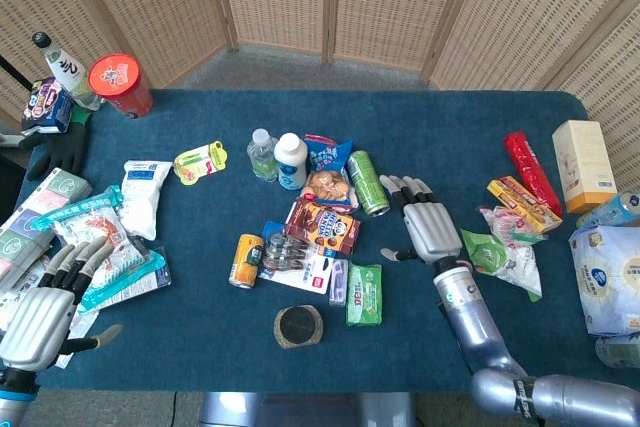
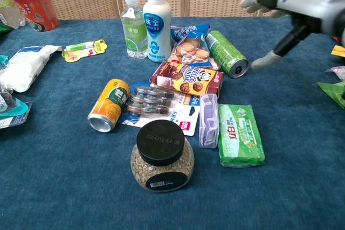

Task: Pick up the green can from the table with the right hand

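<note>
A blue-carpeted table (image 1: 460, 137) fronts woven folding screens. At centre frame the green can (image 1: 367, 183) lies on its side, its open end toward the lower right. A cookie bag (image 1: 328, 187) touches its left side, with a chocolate biscuit box (image 1: 322, 223) just below and a white bottle (image 1: 291, 161) further left. The right hand (image 1: 428, 224) hovers just right of the can, released, fingers spread, holding nothing. The left hand (image 1: 42, 305) sits at lower left, fingers apart, above snack packets (image 1: 100, 237).
</note>
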{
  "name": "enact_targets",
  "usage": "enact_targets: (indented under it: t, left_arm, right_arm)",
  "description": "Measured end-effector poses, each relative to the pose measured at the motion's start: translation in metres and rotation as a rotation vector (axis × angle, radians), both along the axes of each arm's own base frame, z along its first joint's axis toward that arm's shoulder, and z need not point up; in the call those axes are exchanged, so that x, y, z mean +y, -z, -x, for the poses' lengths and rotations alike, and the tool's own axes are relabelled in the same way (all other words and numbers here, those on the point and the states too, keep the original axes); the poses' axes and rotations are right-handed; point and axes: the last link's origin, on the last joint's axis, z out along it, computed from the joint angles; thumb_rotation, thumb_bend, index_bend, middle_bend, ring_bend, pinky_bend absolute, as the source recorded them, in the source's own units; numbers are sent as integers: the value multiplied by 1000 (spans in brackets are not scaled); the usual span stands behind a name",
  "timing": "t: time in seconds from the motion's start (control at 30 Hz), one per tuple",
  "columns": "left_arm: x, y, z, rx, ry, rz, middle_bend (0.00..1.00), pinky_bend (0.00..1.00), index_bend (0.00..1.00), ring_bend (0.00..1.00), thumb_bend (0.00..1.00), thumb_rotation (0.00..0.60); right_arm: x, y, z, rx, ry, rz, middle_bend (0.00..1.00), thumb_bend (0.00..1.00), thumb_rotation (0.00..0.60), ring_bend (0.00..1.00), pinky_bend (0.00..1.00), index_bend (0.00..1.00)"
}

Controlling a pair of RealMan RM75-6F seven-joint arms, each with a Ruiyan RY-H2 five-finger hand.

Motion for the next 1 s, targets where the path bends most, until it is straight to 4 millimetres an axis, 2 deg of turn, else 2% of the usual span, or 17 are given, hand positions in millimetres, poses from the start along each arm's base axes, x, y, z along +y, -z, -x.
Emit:
enact_targets:
  t: [0.23,0.53,0.73,1.0]
  left_arm:
    - [-3,-1,2,-2,-9,-3,0,0,0,0,2,600]
    - [-6,-3,4,1,-14,-9,0,0,0,0,2,600]
    - [-8,-5,5,3,-20,-12,0,0,0,0,1,600]
    - [-9,-6,3,7,-19,-15,0,0,0,0,2,600]
  right_arm:
    - [-42,35,-18,36,20,-7,0,64,600,0,0,0]
    - [-75,62,-24,76,67,20,0,63,600,0,0,0]
    - [-89,74,-20,122,95,29,0,62,600,0,0,0]
    - [-104,77,-3,210,111,56,0,63,600,0,0,0]
